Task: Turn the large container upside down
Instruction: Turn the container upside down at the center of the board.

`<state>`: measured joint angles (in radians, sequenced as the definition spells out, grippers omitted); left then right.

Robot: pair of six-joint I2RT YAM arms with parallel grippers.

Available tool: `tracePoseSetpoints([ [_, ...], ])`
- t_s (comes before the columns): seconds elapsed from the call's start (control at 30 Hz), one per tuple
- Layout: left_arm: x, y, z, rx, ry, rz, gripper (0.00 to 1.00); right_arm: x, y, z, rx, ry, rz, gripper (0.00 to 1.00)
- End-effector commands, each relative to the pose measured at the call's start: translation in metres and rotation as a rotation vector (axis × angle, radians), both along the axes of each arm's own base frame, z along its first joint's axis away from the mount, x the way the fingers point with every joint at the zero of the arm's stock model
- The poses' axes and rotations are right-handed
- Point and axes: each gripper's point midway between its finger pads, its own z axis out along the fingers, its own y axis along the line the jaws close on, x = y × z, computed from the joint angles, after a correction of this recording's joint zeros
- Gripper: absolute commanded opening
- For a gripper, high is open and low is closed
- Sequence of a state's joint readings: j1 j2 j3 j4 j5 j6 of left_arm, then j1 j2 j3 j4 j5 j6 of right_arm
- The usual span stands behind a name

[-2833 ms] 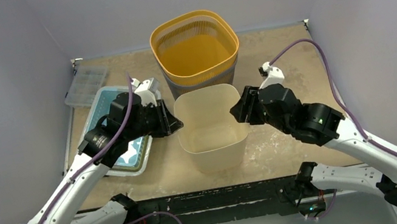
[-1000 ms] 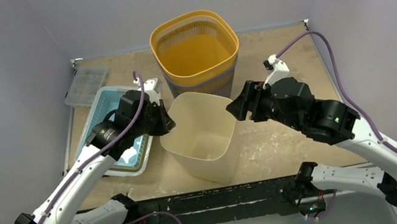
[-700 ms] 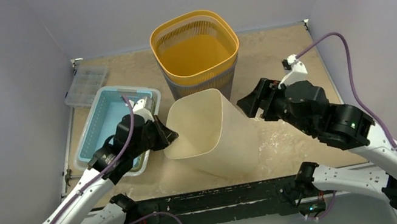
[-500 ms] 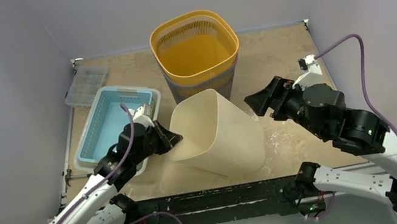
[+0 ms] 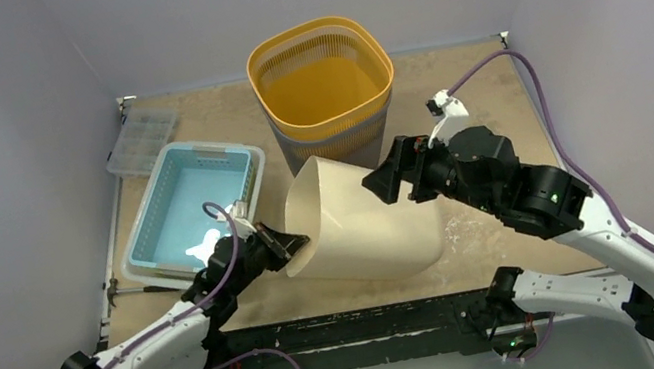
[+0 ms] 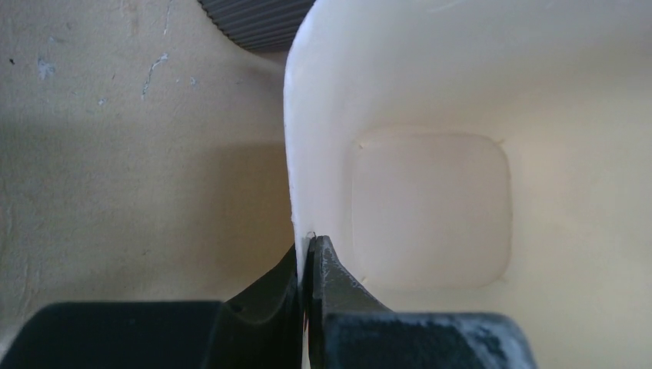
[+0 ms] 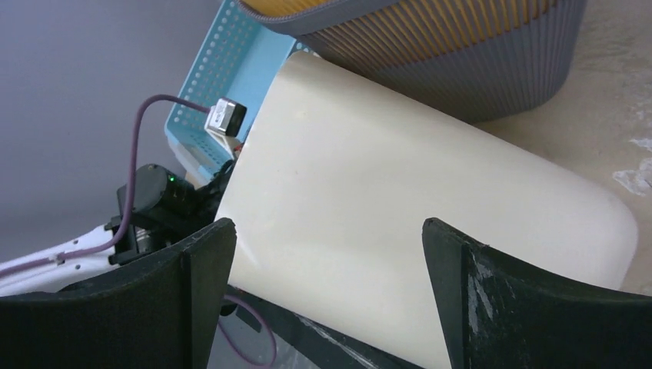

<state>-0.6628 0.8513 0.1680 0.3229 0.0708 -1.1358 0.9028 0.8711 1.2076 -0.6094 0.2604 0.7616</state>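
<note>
The large container, cream and smooth, lies tipped on its side near the table's front edge, its mouth facing left. My left gripper is low on the table and shut on the mouth's rim. In the left wrist view the thin wall runs between the pinched fingers of the left gripper, and the container's inside bottom shows beyond. My right gripper is open over the container's upper far side. In the right wrist view the cream side fills the space past the spread right gripper.
An orange slatted basket in a grey sleeve stands just behind the container. A light blue perforated tray lies to the left, with a clear compartment box behind it. Walls close in the table on three sides.
The container went from upright to lying on its side, mouth leftward. My left arm dropped low, still holding the rim. My right gripper let go, opened wide and returned over the container.
</note>
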Motion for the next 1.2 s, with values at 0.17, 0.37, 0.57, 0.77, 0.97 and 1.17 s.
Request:
tracePoseSetpoints([
  [0.17,0.015,-0.001,-0.009,-0.085,-0.068,0.08,0.0,-0.011,0.032,-0.005,-0.062,-0.071,0.249,0.94],
  [0.37,0.022,-0.006,-0.02,-0.035,-0.042,0.087,0.0,-0.016,0.038,-0.034,-0.157,-0.013,0.324,0.92],
  [0.57,0.028,-0.007,-0.018,0.069,-0.025,0.085,0.27,-0.015,0.037,-0.057,-0.215,0.028,0.329,0.91],
  [0.77,0.032,0.004,-0.009,0.188,-0.009,0.111,0.55,-0.015,0.04,-0.062,-0.22,0.03,0.344,0.9],
  [0.97,0.033,0.001,-0.004,0.273,0.016,0.069,0.63,-0.015,0.042,-0.068,-0.23,0.036,0.357,0.9],
  [1.17,0.037,-0.004,0.009,0.35,0.04,0.032,0.67,-0.014,0.042,-0.077,-0.252,0.057,0.358,0.89],
])
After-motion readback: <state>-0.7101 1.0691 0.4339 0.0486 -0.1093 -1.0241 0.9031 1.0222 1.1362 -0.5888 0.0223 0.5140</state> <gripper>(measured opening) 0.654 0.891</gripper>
